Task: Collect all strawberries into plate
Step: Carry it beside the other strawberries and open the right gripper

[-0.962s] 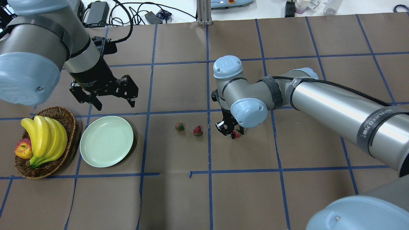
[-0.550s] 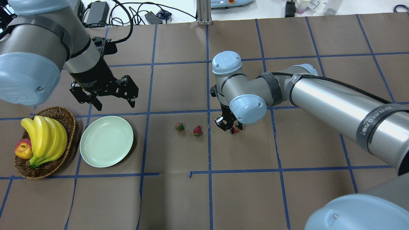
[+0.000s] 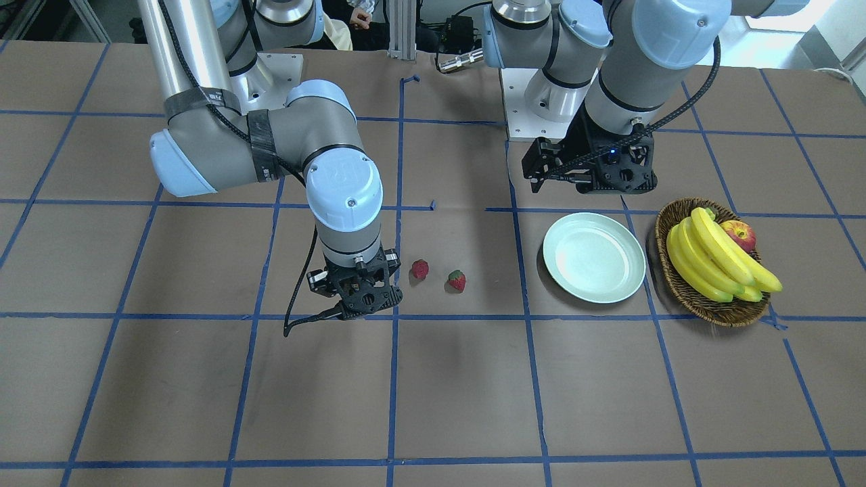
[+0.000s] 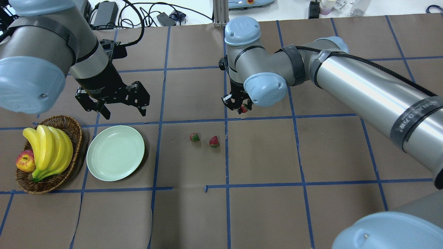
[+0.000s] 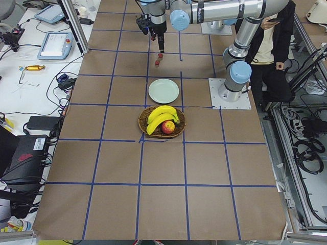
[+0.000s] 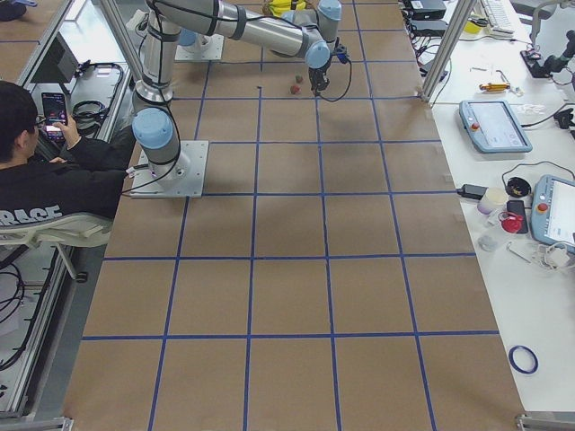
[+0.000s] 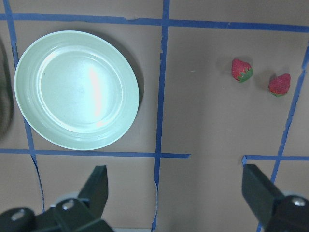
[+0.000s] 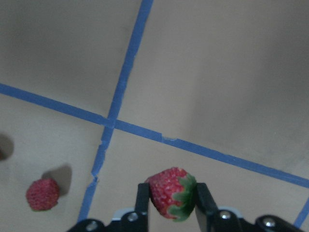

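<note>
My right gripper [image 4: 242, 108] is shut on one strawberry [image 8: 170, 192] and holds it in the air above the brown table; the red fruit [image 4: 244, 109] peeks out between the fingers. Two more strawberries [image 4: 194, 137] [image 4: 214, 141] lie on the table, left of and nearer than that gripper. The pale green plate [image 4: 115, 153] sits empty further left. My left gripper [image 4: 124, 113] hangs open just beyond the plate, and its wrist view looks down on the plate [image 7: 76, 90] and both loose strawberries [image 7: 241, 70] [image 7: 279, 84].
A wicker basket [image 4: 71, 121] with bananas [image 4: 48, 148] and a red apple [image 4: 25, 162] stands against the plate's left side. Cables and a metal post [image 4: 220, 14] line the far edge. A seated person [image 6: 40, 180] is beside the robot's base.
The right gripper has risen off the table with its strawberry and moved toward the far side and slightly left. The left arm, the plate and the two loose strawberries have stayed put.
</note>
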`<control>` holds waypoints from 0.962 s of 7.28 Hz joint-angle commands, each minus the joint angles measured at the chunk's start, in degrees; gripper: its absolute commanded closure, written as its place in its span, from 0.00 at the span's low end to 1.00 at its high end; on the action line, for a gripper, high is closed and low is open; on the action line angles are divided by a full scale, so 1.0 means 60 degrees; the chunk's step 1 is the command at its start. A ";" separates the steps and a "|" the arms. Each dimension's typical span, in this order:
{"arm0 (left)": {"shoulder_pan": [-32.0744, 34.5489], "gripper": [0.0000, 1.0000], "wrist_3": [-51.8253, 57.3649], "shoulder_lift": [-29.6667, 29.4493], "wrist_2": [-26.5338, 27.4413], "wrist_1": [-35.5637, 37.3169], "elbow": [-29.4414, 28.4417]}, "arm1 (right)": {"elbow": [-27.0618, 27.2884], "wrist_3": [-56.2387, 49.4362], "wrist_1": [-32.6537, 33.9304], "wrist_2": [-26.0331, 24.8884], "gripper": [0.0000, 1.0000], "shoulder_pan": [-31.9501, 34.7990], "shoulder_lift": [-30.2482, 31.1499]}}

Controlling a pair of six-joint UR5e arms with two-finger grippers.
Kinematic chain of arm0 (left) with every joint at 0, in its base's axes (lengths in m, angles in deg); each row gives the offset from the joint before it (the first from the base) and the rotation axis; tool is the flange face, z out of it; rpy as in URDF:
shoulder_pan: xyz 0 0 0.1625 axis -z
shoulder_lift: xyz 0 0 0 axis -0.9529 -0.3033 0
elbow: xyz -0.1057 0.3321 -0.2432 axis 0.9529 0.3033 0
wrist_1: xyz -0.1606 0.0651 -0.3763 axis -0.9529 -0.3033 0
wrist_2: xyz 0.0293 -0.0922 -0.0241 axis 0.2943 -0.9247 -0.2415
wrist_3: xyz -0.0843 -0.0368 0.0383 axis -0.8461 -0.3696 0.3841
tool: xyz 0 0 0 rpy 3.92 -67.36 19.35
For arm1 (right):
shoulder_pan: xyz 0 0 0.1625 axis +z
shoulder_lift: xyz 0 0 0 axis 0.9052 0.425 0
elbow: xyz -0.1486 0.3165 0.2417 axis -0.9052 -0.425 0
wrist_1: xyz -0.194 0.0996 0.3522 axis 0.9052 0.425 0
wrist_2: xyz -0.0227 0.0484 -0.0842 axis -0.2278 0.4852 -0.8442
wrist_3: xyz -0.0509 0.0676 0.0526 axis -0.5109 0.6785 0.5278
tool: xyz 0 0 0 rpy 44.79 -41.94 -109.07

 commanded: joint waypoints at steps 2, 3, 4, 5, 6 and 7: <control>-0.0162 0.00 0.0008 0.0135 0.0105 -0.0024 -0.0100 | -0.0419 0.1352 0.0092 0.0668 1.00 0.0698 -0.0037; -0.0249 0.00 0.0022 0.0149 0.0105 -0.0024 -0.0130 | -0.0478 0.1632 0.0107 0.0668 1.00 0.0962 -0.0183; -0.0279 0.00 0.0037 0.0164 0.0119 -0.0024 -0.0130 | -0.0841 0.2055 0.0107 0.0668 1.00 0.1313 -0.0532; -0.0279 0.00 0.0051 0.0179 0.0119 -0.0024 -0.0130 | -0.1120 0.2364 0.0093 0.0654 1.00 0.1621 -0.0913; -0.0294 0.00 0.0066 0.0179 0.0250 -0.0010 -0.0130 | -0.1123 0.2294 0.0107 0.0654 1.00 0.1639 -0.1192; -0.0308 0.00 0.0066 0.0179 0.0295 -0.0010 -0.0130 | -0.1108 0.2221 0.0122 0.0567 1.00 0.1639 -0.1441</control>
